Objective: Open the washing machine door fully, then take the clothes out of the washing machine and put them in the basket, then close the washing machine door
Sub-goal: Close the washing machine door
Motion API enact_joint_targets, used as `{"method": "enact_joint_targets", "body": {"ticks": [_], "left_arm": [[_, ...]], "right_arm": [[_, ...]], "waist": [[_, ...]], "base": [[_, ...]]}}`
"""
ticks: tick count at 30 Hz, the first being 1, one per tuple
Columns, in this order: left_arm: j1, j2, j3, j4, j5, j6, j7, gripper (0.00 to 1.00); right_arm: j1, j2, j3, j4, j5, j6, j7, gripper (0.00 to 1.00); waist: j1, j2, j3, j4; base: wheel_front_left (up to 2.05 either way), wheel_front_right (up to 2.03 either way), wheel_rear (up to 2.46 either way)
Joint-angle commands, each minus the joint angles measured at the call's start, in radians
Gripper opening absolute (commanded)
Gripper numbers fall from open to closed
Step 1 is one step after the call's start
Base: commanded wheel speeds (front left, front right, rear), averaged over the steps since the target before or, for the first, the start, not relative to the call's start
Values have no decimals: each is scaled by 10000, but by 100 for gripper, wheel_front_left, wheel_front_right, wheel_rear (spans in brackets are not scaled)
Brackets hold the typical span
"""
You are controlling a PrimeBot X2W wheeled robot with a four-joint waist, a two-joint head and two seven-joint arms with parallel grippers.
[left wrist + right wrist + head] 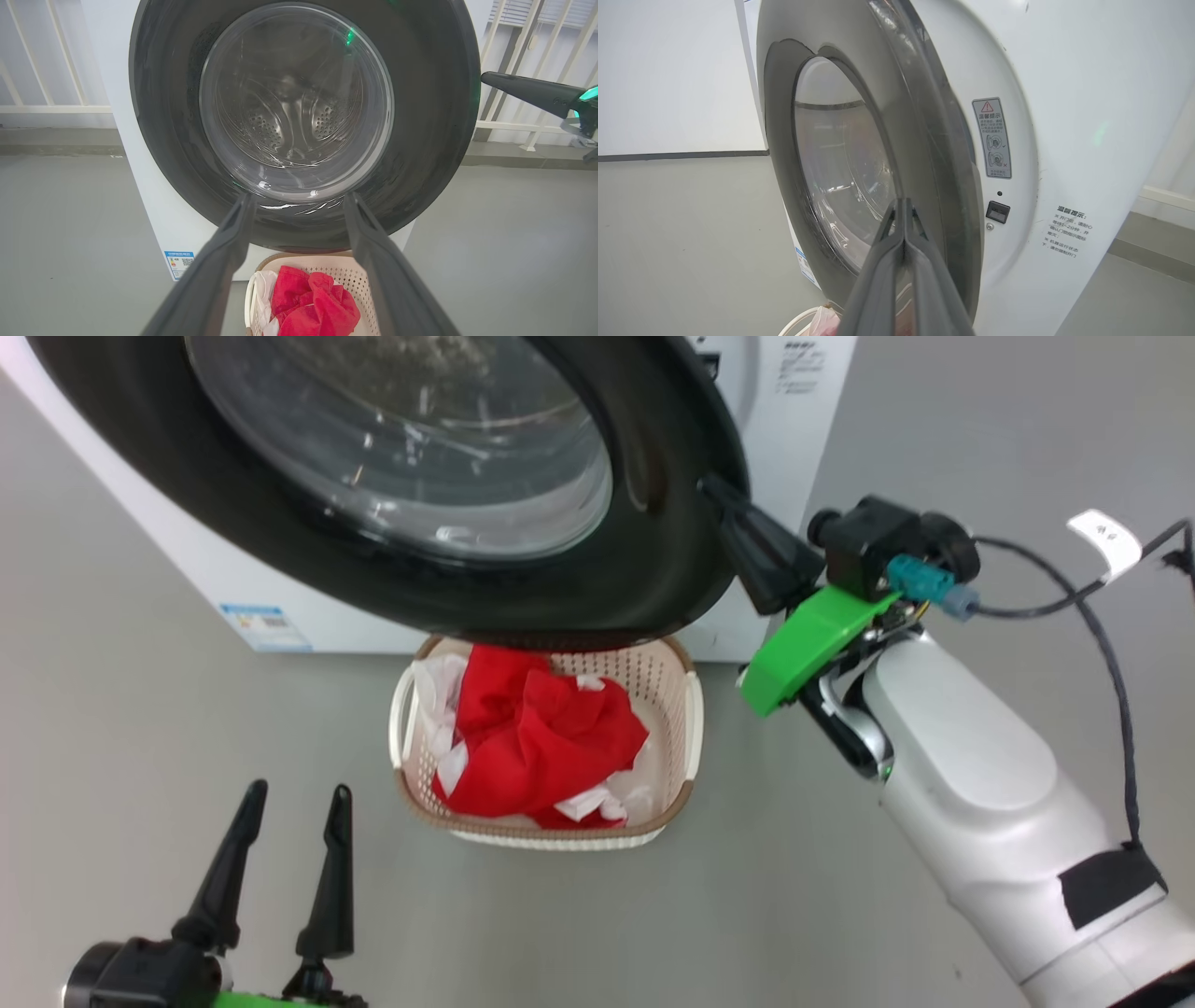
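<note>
We're holding the right gripper w/ both fingers pinched together, nothing between them, tips resting against the right edge of the washing machine door. We judge that's deliberate: a shut pair makes one stiff prod for swinging the door home, which is the last step left. In the right wrist view the door is standing open, its edge still well away from the latch slot.

The left gripper is hanging well below the door and to its left, fingers spread wide, gripping nothing. We read that as parked clear of the door's swing.

The clothes are lying in the basket, directly below the door's bottom rim, so the unloading looks done.

Hard to make out: the basket's far end is tucked under the door. The door's hinge side is cut off at the frame edge. Behind the door, the drum of the washing machine is showing only through the glass. It's prob. empty, but reflections are muddying it.
</note>
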Motion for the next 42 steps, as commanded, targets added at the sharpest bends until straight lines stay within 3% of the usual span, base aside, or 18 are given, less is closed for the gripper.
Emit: {"method": "enact_joint_targets", "body": {"ticks": [1, 10, 19, 31, 42], "left_arm": [[-432, 201, 289, -202, 23, -71, -94, 100], [-885, 232, 146, -75, -19, -165, -105, 100], [-1449, 98, -62, 123, -15, -258, -117, 100], [-1868, -286, 234, 586, -839, -592, -121, 100], [-2196, -306, 248, 797, -1171, -736, -121, 100]], "right_arm": [[-330, 141, -55, -93, -81, 63, -65, 0], [-1152, 141, -529, 310, -322, 63, -65, 0], [-1838, 141, -1704, 420, -876, 63, -65, 0], [-2443, 141, -3022, 208, -1311, 63, -65, 0], [-2494, 141, -2421, 416, -1431, 63, -65, 0]], "waist": [[0, -1, 607, 406], [0, -1, 1283, 673], [0, -1, 2024, 950], [0, -1, 2639, 1265], [0, -1, 2647, 1128]], "base": [[0, 0, 0], [0, 0, 0], [0, 0, 0], [0, 0, 0], [0, 0, 0]]}}
